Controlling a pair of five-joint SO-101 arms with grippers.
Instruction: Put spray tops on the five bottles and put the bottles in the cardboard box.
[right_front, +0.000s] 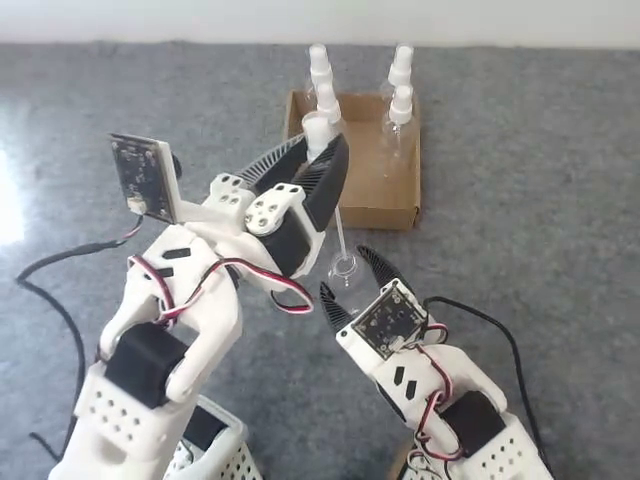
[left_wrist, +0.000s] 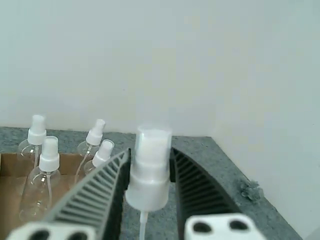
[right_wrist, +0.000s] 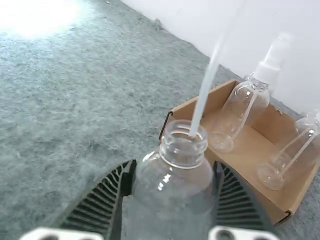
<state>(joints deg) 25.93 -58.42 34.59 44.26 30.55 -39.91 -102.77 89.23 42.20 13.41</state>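
Note:
My left gripper (right_front: 318, 150) (left_wrist: 148, 172) is shut on a white spray top (left_wrist: 149, 167) (right_front: 318, 132), held high with its thin dip tube (right_front: 340, 240) hanging down. The tube's end (right_wrist: 202, 102) sits inside the open neck of a clear bottle (right_wrist: 175, 185) (right_front: 343, 272). My right gripper (right_front: 346, 278) (right_wrist: 172, 200) is shut on that bottle, holding it upright in front of the cardboard box (right_front: 395, 205) (right_wrist: 250, 155). Several capped bottles (right_front: 400, 125) (left_wrist: 47, 170) (right_wrist: 247, 107) stand in the box.
Grey carpet-like tabletop (right_front: 540, 200) surrounds the box. A white perforated part of my left arm sits at the near edge. Black cables (right_front: 60, 300) trail on the left and right. A white wall (left_wrist: 200, 60) rises behind the table.

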